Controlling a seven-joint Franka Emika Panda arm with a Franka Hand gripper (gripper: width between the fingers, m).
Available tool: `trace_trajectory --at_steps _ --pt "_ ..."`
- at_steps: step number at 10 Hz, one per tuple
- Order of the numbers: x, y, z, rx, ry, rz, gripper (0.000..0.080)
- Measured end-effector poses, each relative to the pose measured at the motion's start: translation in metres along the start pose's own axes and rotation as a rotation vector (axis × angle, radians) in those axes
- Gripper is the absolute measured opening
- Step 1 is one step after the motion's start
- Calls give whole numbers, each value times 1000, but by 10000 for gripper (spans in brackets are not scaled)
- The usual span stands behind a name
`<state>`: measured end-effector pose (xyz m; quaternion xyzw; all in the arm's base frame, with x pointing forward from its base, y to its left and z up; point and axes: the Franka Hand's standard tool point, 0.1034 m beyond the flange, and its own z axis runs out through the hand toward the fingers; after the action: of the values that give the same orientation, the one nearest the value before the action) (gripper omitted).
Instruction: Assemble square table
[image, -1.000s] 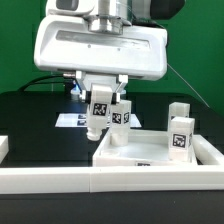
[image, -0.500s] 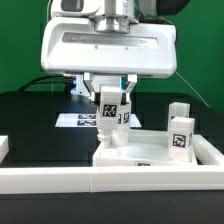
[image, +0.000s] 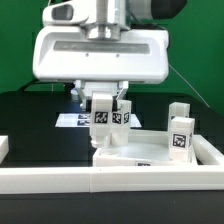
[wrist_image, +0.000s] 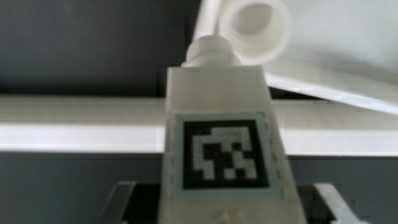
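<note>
My gripper (image: 101, 104) is shut on a white block leg (image: 101, 120) with a black-and-white tag, held upright. The leg's lower end sits at the near left corner of the white square tabletop (image: 150, 152). In the wrist view the leg (wrist_image: 222, 130) fills the middle between my gripper's (wrist_image: 222, 206) dark fingers. Its threaded tip (wrist_image: 210, 46) points close beside a round hole (wrist_image: 263, 22) in the tabletop. A second tagged leg (image: 122, 114) stands just behind the held one. Two more legs (image: 181, 136) stand on the exterior view's right.
A long white rail (image: 110, 182) runs along the front of the black surface, with a white block (image: 3, 148) at its left end. The marker board (image: 70, 120) lies flat behind the gripper. A green wall stands at the back.
The held leg swung to the exterior view's right, then back left, and now hangs more upright over the tabletop corner. The grip has stayed the same.
</note>
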<state>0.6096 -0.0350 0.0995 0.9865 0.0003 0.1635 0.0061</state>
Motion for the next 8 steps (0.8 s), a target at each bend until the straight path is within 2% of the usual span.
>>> trace_trajectory --at_steps 1,3,4,8 --pt "1 -3 -1 3 6 -1 288" --pt "4 1 -3 -6 27 2 288" --pt "5 4 -4 -22 57 4 288" --pt "3 -5 -3 -15 47 -5 288"
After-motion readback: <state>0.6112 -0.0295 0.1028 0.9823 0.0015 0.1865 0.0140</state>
